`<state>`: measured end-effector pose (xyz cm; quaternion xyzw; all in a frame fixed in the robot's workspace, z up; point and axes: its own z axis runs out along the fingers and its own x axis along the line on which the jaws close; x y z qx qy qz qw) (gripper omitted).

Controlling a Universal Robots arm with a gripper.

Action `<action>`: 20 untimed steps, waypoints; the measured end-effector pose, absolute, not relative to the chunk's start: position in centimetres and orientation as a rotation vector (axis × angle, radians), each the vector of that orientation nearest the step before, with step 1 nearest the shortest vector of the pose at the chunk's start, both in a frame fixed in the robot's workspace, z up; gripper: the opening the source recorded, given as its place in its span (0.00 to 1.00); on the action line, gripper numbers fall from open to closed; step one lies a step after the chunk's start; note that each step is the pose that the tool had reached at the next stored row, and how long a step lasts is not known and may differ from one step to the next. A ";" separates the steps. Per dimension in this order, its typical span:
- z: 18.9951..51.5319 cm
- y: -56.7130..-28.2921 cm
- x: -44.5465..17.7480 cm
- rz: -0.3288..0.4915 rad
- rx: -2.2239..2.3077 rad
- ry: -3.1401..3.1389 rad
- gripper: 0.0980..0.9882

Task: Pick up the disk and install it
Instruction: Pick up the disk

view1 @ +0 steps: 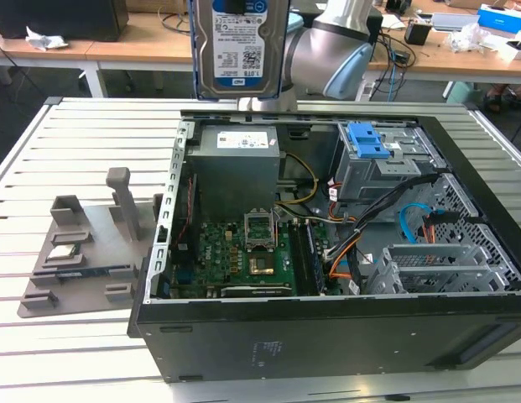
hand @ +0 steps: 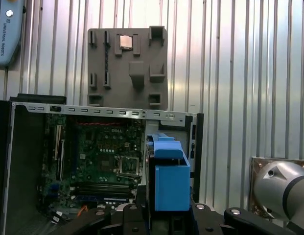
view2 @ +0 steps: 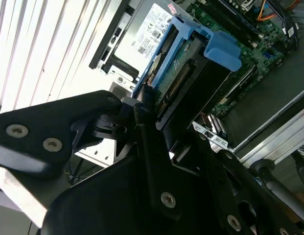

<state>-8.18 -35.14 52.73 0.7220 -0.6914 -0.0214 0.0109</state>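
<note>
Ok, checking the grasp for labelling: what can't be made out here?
Exterior view: the top of the disk, cut off by the upper edge.
Second wrist view: the disk's near end, covered by the hand.
First wrist view: the disk's label, hidden behind its blue frame.

The disk (view1: pixel 240 46) is being held aloft, upright, over the open computer case (view1: pixel 327 344).

In the exterior view, its flat silver face with the white-and-blue label is being turned toward the camera. Its long edges are being kept vertical, and its upper end is being cut off by the picture's edge. It is being carried clear of the case, above the far wall and the grey power supply (view1: pixel 239 168). In both wrist views, its bright blue plastic frame (hand: pixel 169 181) is being seen clipped around its edges, with a blue tab jutting from one end. A greenish board face is being shown in the second wrist view.
</note>
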 end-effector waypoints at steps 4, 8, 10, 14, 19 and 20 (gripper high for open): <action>52.7 -35.1 -6.8 -0.067 2.253 -2.157 0.30; 52.7 -35.1 -5.7 -0.067 2.253 -2.157 0.30; 52.7 -35.1 -5.1 -0.067 2.253 -2.157 0.30; 52.7 -35.1 -3.8 -0.067 2.253 -2.157 0.30; 52.7 -35.1 -2.4 -0.067 2.253 -2.157 0.30; 52.7 -35.1 -2.1 -0.067 2.253 -2.157 0.30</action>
